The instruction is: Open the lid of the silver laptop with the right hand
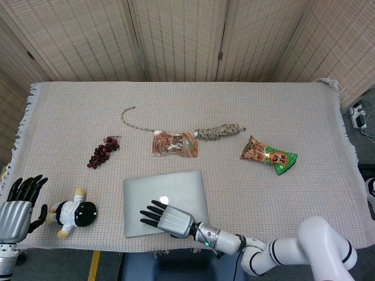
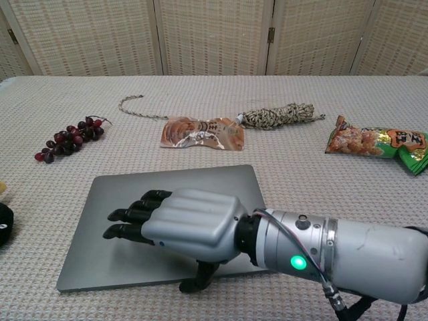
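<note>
The silver laptop (image 1: 166, 193) (image 2: 174, 180) lies closed and flat near the table's front edge, its logo partly covered. My right hand (image 1: 164, 218) (image 2: 180, 227) hovers palm down over the laptop's front half, fingers stretched toward the left, thumb hanging down at the front edge (image 2: 194, 284). It holds nothing. Whether the thumb touches the lid's edge I cannot tell. My left hand (image 1: 17, 205) stays at the far left table edge with fingers spread, empty.
A black-and-white plush toy (image 1: 73, 213) lies left of the laptop. Behind the laptop lie dark grapes (image 1: 103, 151), an orange snack pouch (image 1: 174, 144), a rope bundle (image 1: 220, 130) and a green-orange chip bag (image 1: 268, 155). A beige cloth (image 1: 293, 193) covers the table.
</note>
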Robot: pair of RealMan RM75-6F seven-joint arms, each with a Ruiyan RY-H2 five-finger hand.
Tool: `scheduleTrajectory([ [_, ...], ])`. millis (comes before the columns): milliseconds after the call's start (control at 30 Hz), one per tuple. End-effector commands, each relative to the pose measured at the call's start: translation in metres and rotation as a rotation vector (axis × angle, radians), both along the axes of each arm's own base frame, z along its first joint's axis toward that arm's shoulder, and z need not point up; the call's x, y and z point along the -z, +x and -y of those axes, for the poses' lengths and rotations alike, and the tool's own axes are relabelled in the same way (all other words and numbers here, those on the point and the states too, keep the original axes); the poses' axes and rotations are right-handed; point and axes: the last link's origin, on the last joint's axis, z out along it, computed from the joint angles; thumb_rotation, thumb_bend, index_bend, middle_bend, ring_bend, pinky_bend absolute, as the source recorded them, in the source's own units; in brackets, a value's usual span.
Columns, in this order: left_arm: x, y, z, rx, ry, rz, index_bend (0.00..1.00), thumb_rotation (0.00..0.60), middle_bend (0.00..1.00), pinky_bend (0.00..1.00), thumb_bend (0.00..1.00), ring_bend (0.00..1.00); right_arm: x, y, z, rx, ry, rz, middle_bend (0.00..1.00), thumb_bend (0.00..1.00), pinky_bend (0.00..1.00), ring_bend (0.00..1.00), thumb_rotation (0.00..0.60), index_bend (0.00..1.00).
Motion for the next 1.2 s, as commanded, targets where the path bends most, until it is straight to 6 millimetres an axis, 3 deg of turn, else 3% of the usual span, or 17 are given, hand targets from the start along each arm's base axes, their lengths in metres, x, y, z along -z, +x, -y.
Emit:
scheduleTrajectory([
  [33, 0.0, -0.001, 0.0, -0.002, 0.001, 0.001, 0.15, 0.6, 0.13, 0.0, 0.6, 0.12, 0.001, 0.003, 0.002, -0.001, -0.005, -0.002, 0.0, 0.27, 0.0, 0.0, 0.6, 0.0],
  [733, 0.0, -0.009, 0.0, -0.014, -0.001, 0.009, 0.15, 0.6, 0.13, 0.0, 0.6, 0.11, 0.013, 0.017, 0.005, -0.016, -0.041, -0.026, 0.0, 0.27, 0.0, 0.0, 0.6, 0.0],
  [1200, -0.001, -0.012, 0.0, -0.014, -0.002, 0.013, 0.15, 0.6, 0.13, 0.0, 0.6, 0.11, 0.014, 0.026, 0.008, -0.032, -0.072, -0.03, 0.0, 0.46, 0.0, 0.0, 0.6, 0.0],
])
